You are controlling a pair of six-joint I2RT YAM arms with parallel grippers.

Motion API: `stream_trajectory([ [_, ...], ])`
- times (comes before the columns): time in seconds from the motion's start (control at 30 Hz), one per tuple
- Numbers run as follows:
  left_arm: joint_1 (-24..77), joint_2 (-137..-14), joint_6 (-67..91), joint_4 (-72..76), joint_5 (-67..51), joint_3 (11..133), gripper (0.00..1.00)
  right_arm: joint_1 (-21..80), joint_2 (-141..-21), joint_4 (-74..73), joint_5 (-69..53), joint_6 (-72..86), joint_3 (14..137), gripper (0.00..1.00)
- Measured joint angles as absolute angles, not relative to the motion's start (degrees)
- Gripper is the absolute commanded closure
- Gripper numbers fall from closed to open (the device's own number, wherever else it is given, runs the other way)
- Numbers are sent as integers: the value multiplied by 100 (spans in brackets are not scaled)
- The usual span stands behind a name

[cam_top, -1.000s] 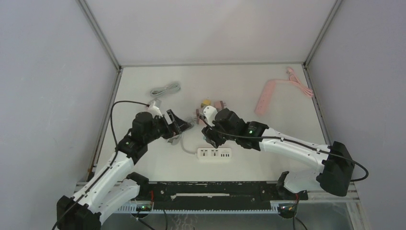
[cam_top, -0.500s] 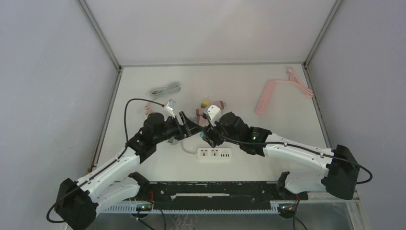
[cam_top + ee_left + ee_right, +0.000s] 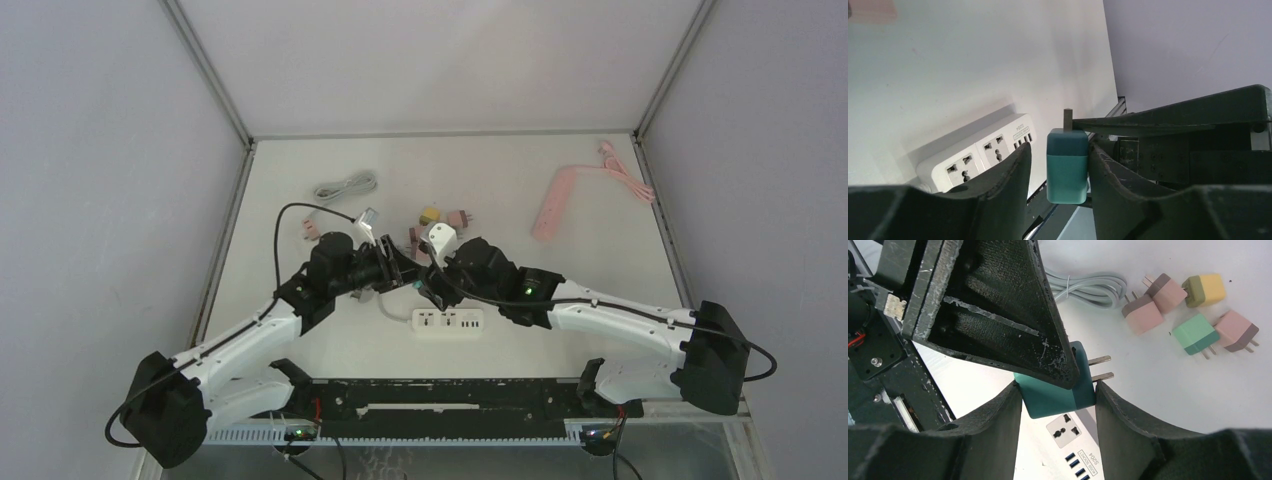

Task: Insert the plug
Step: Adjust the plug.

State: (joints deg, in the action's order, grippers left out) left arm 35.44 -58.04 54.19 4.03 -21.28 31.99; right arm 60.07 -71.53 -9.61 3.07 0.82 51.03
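Note:
A teal plug (image 3: 1053, 392) with two flat prongs hangs well above the white power strip (image 3: 448, 322). My right gripper (image 3: 1057, 390) is shut on the plug, both fingers pressing its sides. My left gripper (image 3: 1059, 150) is open around the same plug (image 3: 1067, 167): the plug touches the right-hand finger, with a gap to the other. One left finger lies across the plug's top in the right wrist view. In the top view both grippers (image 3: 408, 274) (image 3: 432, 283) meet over the strip's left end. The strip's sockets (image 3: 978, 157) are empty.
Several loose plugs lie behind the grippers: pink (image 3: 1143, 314), yellow (image 3: 1205, 289), green (image 3: 1195, 333). A grey coiled cable (image 3: 346, 186) lies at the back left, and a pink power strip (image 3: 553, 203) with its cord at the back right.
My left arm has swung right and its open gripper has closed in around the teal plug held by my right gripper. The right gripper shifted slightly left.

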Motion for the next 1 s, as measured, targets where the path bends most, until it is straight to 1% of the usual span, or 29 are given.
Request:
stream_trajectory([
  [0.07,3551,-5870,5441,499,-2196,3199,63,6010,-7161,-963,307,32,5092,72],
  [0.17,3551,-5942,5522,624,-2287,3199,84,6010,-7168,-976,320,-36,5089,64],
  [0.2,3553,-5948,5557,644,-2287,3199,91,6010,-7168,-978,329,-69,5089,59],
  [0.23,3553,-5953,5599,672,-2287,3199,95,6010,-7168,-976,342,-106,5089,54],
  [0.3,3553,-5948,5710,696,-2265,3199,99,6010,-7168,-961,379,-176,5089,42],
  [0.43,3553,-5852,5972,672,-2095,3177,100,6040,-7166,-871,425,-292,5089,30],
  [0.53,3564,-5666,6261,622,-1846,3118,100,6136,-7105,-838,510,-425,5089,26],
  [0.63,3564,-5387,6626,434,-1490,3006,100,6233,-6928,-838,607,-593,5089,24],
  [0.67,3566,-5277,6759,305,-1345,2980,100,6311,-6862,-836,674,-674,5089,21],
  [0.7,3566,-5205,6840,207,-1238,2974,100,6348,-6814,-836,722,-746,5089,12],
  [0.73,3568,-5120,6956,80,-1114,2974,100,6388,-6775,-834,760,-860,5089,6],
  [1.0,3583,-4711,7734,-537,-440,2974,100,6834,-6775,-827,1000,-2193,5089,6],
])
